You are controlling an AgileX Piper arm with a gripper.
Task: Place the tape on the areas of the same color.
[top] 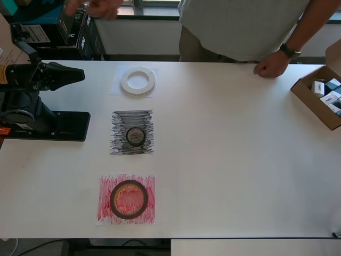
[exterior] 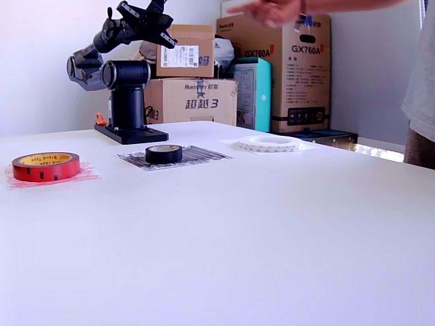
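The small black tape roll [top: 135,136] lies on the black scribbled patch [top: 118,120]. The reddish-brown roll [top: 128,199] with a yellowish core lies on the red scribbled patch [top: 105,210]. The whitish roll [top: 138,81] lies on a white sheet at the far side. In the exterior view the red roll [exterior: 45,166], the black roll [exterior: 164,153] and the whitish roll [exterior: 269,143] stand in a row. My gripper [top: 80,74] is raised at the overhead view's left, folded back over the arm's base, away from all the rolls. Its jaws look closed and empty. It also shows in the exterior view [exterior: 162,27].
The arm's black base plate [top: 66,127] sits at the overhead view's left. A person stands at the far edge with a hand [top: 272,66] on the table. An open cardboard box [top: 311,98] of small items sits at the right edge. Cardboard boxes [exterior: 194,98] stand behind the arm.
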